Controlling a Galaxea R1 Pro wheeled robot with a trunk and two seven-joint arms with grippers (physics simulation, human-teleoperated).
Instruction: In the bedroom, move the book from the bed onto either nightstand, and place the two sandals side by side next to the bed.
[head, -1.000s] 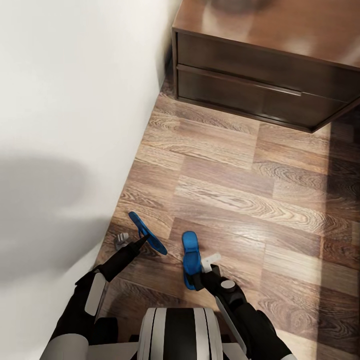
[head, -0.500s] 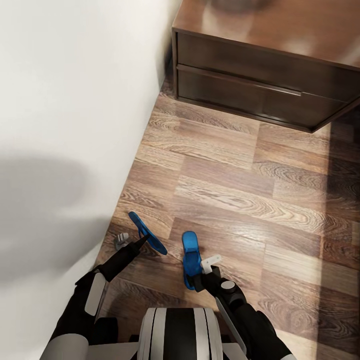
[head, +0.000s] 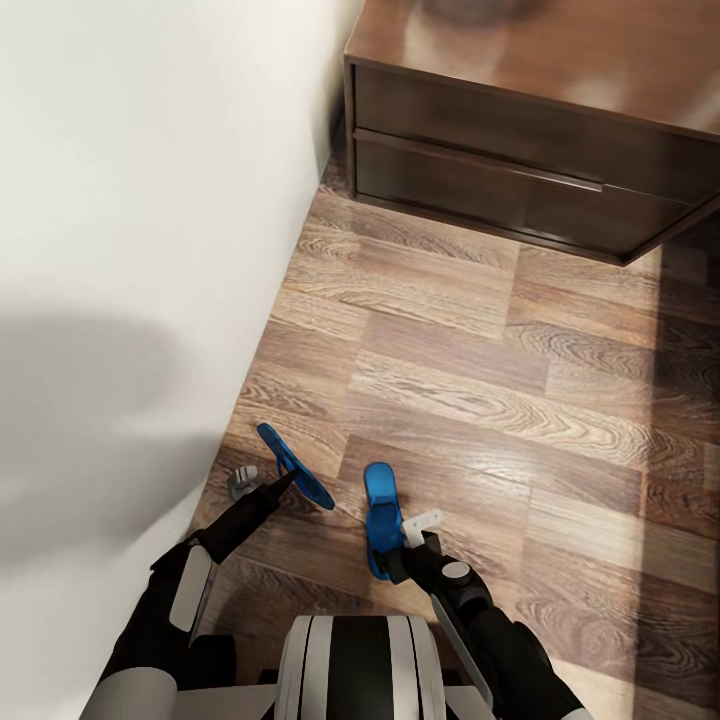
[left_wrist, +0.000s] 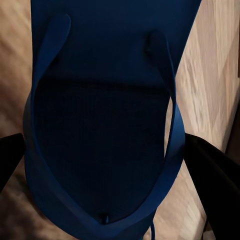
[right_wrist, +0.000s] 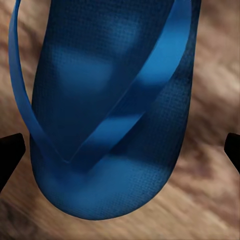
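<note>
Black left arm gripper (head: 262, 487) low, fingers apparently closed; black right arm gripper (head: 410, 535) low, jaws spread wide.

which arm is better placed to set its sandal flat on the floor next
Right, probably. The right gripper hangs over a sandal lying flat on the floor; the left gripper has its sandal tilted up on edge by the wall.
</note>
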